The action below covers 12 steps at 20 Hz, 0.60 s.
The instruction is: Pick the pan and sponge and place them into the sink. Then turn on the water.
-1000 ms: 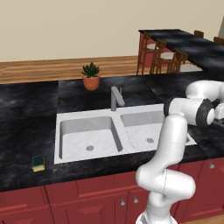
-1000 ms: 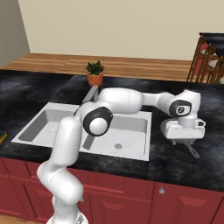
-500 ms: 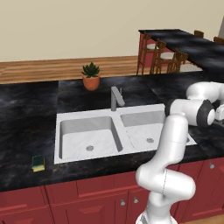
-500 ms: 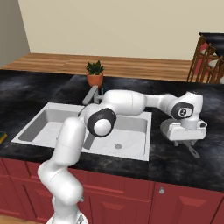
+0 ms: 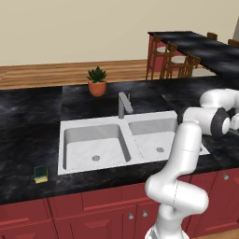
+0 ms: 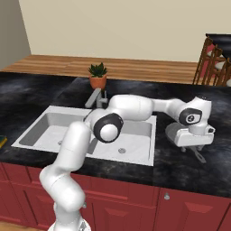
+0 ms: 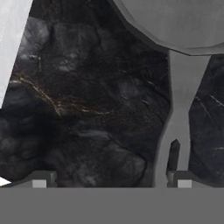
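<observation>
While the arm reaches out over the right end of the black marbled counter point(image 5: 28, 121), the rest of the kitchen lies as follows. The counter runs the full width of both base views above red cabinet fronts point(image 6: 131, 207). Set into it is the sink point(image 5: 93, 128), white and marbled, with two basins, each with a round drain. The grey faucet point(image 5: 123, 103) stands upright at the rear between the basins. Both basins hold nothing.

The pan point(image 7: 175, 22) lies on the counter to the right of the sink. In the hand view its round grey body takes the upper right, and its long flat handle point(image 7: 181, 96) runs down toward the gripper. In the right base view the handle's end point(image 6: 198, 155) shows below the hand, resting on the counter.

The gripper point(image 7: 109, 177) is low over the counter, directly above the pan's handle. The jaws are spread wide. One fingertip point(image 7: 173, 155) hovers above the handle's end; the other sits far to the left, clear of it. Nothing is pinched between them.

A potted plant point(image 5: 97, 81) in an orange pot stands behind the sink, near the faucet.

The sponge point(image 5: 41, 174), green over yellow, lies on the counter just left of the sink's front left corner, well apart from the gripper.
</observation>
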Motion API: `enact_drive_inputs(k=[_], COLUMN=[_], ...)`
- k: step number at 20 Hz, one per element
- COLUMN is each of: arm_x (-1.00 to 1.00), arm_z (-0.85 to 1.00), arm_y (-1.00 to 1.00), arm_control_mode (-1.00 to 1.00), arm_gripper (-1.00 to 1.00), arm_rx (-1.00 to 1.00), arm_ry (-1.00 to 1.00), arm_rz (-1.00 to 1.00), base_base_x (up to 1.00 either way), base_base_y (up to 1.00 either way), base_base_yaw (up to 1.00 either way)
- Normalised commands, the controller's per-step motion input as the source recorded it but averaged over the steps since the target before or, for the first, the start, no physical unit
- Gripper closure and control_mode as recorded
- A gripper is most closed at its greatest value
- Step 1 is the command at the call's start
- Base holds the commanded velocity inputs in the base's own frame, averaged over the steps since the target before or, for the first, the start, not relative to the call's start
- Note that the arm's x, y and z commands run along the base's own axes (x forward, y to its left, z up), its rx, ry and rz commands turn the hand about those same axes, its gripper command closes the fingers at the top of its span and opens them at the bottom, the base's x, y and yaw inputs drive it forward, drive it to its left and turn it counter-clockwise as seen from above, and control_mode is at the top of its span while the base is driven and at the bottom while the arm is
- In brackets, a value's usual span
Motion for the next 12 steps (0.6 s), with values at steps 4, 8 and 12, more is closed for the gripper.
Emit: enact_drive_inputs(k=[4, 8, 12], arm_x=[0.06, 0.07, 0.08], arm_z=[-0.14, -0.16, -0.15], arm_y=[-0.04, -0.05, -0.11], arm_control_mode=[-1.00, -1.00, -1.00], arm_gripper=[-1.00, -1.00, -1.00], arm_rx=[0.00, 0.00, 0.00], arm_ry=[-0.03, -0.01, -0.01], arm_rz=[0.03, 0.03, 0.03], base_base_x=[0.00, 0.00, 0.00], base_base_y=[0.00, 0.00, 0.00], base_base_yaw=[0.00, 0.00, 0.00])
